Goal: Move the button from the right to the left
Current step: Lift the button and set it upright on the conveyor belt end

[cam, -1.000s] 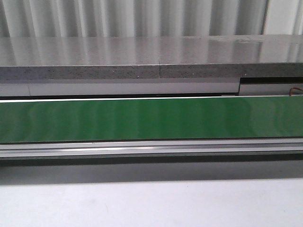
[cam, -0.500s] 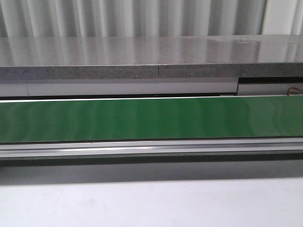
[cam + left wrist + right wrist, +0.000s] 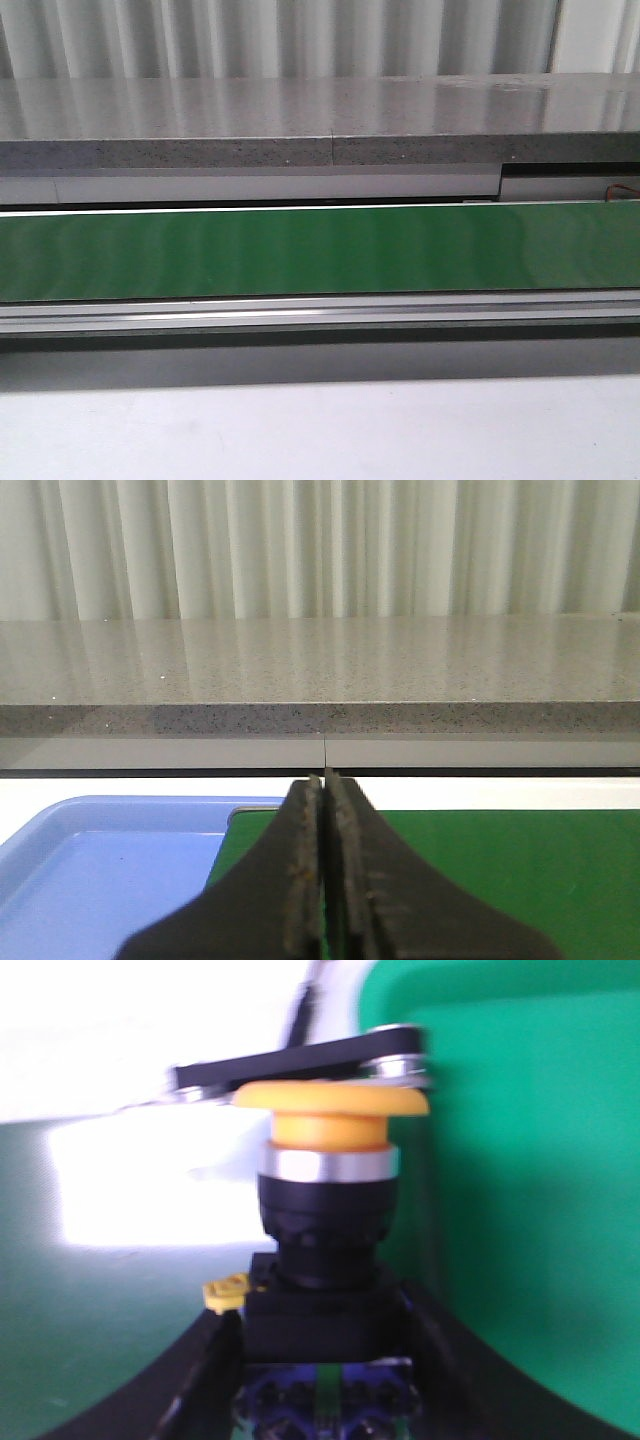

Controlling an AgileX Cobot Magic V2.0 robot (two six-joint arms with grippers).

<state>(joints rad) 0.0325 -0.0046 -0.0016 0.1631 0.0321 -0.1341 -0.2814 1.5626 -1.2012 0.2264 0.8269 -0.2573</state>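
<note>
We find the right end effector [image 3: 325, 1380] clamped on the black blocky base of the rigid yellow-capped push-button switch [image 3: 328, 1210]; the hold looks sound. The left end effector [image 3: 325, 865] is closed, empty.

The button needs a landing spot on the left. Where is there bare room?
The blue tray beside the green belt shows bare floor next to the shut left end effector. The right end effector holds the button.
</note>
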